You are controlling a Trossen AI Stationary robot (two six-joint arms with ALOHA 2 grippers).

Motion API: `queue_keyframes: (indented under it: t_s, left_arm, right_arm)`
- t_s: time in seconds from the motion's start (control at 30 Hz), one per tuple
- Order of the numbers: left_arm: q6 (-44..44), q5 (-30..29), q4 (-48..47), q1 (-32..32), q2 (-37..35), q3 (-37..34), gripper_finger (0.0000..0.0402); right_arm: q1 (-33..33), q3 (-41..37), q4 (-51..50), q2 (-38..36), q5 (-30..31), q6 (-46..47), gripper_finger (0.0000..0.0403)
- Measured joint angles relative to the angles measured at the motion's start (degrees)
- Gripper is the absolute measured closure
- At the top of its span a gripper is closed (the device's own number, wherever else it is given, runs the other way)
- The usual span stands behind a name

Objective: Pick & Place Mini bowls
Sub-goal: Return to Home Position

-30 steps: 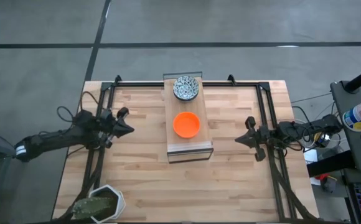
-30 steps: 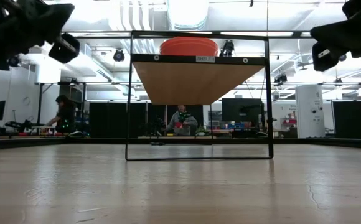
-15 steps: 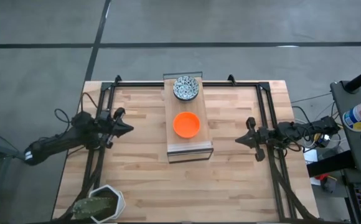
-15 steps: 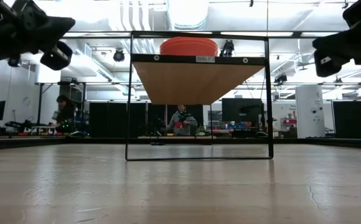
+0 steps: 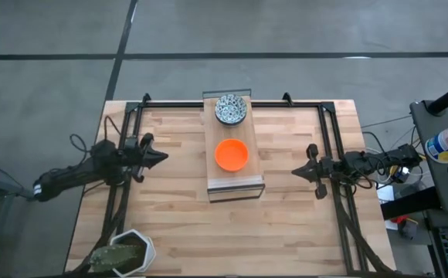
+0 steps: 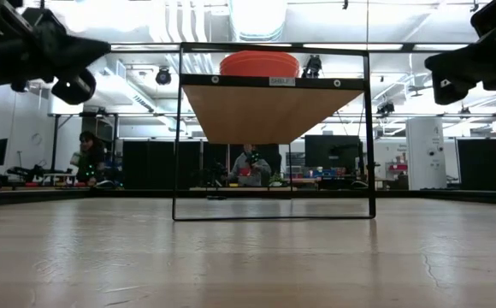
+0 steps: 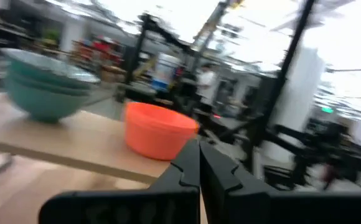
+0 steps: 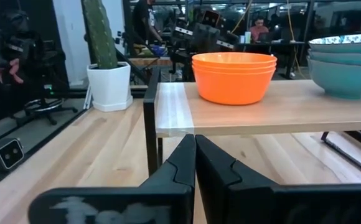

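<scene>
While orange bowls (image 5: pixel 231 154) and blue bowls (image 5: pixel 230 109) sit mouth-up, left tool (image 5: pixel 162 157) and right tool (image 5: pixel 296 173) are closed.

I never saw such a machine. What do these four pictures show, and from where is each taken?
A robot: two dark arms at a wooden table, each ending in a two-finger gripper. One picture looks down, one looks level across the table, two come from wrist cameras. On the raised shelf mid-table stand a stack of orange bowls and a stack of blue-patterned bowls. A potted plant sits at a corner. The left gripper and right gripper are shut, holding nothing, either side of the shelf.
</scene>
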Motion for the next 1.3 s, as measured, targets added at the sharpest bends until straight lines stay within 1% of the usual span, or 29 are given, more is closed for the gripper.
queue_keyframes:
  t_s: [0.07, 0.2, 0.33, 0.47, 1.3]
  left_arm:
    - [0.8, -3.1, -0.2, -1.2, 0.0, -0.5, 0.0401]
    - [0.5, -3.5, -1.7, -2.9, 0.0, -1.5, 0.0401]
    - [2.4, -5.6, -2.3, -3.1, 0.0, -1.6, 0.0401]
    - [4.8, -5.7, -3.2, -3.1, 0.1, -1.6, 0.0401]
    - [4.2, -5.7, -3.5, -3.1, 0.1, -1.7, 0.0401]
  right_arm:
    - [0.0, 0.0, 0.0, 0.0, 0.0, -0.1, 0.0394]
    - [0.0, 0.0, 0.0, 0.0, 0.0, -3.4, 0.0394]
    - [0.0, 0.0, 0.0, 0.0, 0.0, -3.0, 0.0394]
    - [0.0, 0.0, 0.0, 0.1, -0.1, -1.9, 0.0394]
    - [0.0, 0.0, 0.0, 0.0, -0.2, -1.8, 0.0394]
